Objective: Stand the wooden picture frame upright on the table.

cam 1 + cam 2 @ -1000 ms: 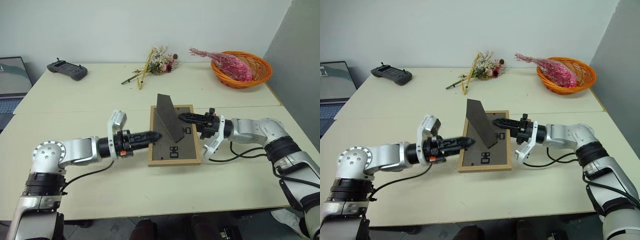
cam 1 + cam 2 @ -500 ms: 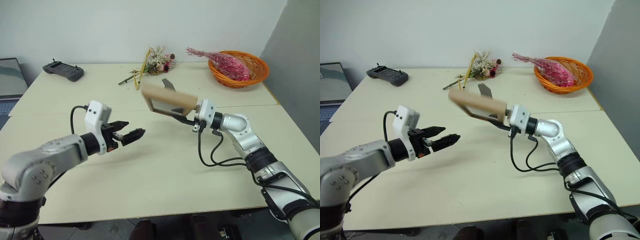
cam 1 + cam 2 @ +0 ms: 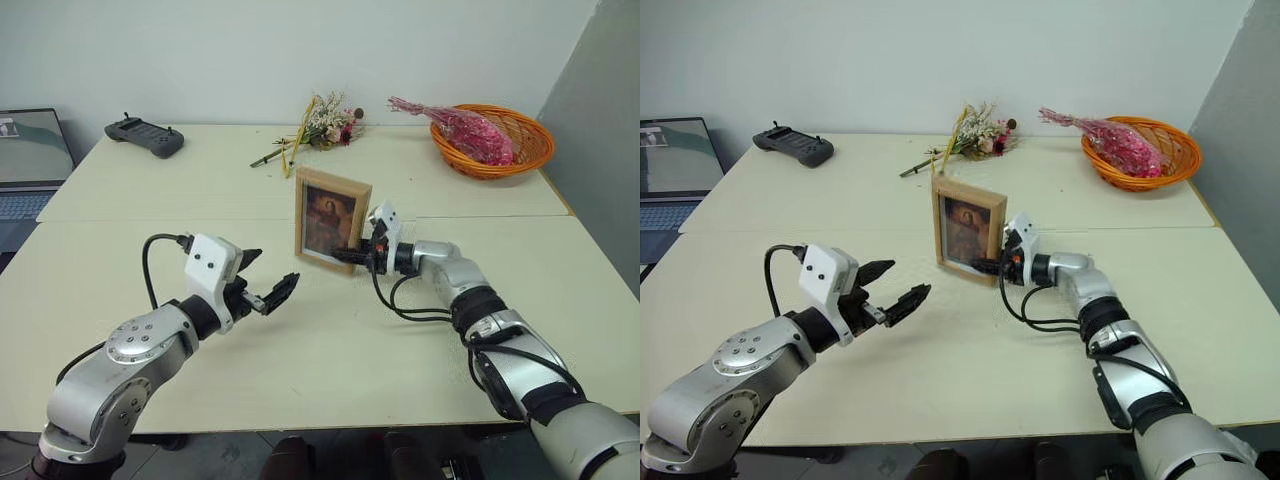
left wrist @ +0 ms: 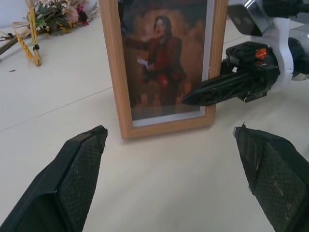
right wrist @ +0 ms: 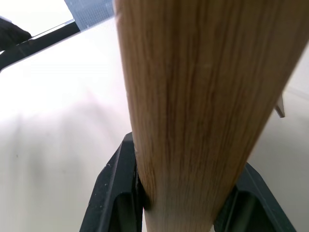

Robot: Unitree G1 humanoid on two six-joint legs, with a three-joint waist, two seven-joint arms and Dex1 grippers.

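Observation:
The wooden picture frame stands upright near the middle of the table, its portrait facing me and its lower edge down at the tabletop. My right gripper reaches in level from the right and is shut on the frame's lower right side. In the right wrist view the light-wood edge sits between its two fingers. My left gripper hovers open a short way in front and to the left of the frame, touching nothing. In the left wrist view the frame faces it.
A black controller and a laptop lie at the far left. Dried flowers lie behind the frame. An orange basket holding pink flowers stands at the far right. A seam crosses the table near the frame.
The right gripper lifted the frame off the table, turned it and brought it down upright. The left gripper let go, opened wide and drew back to the left.

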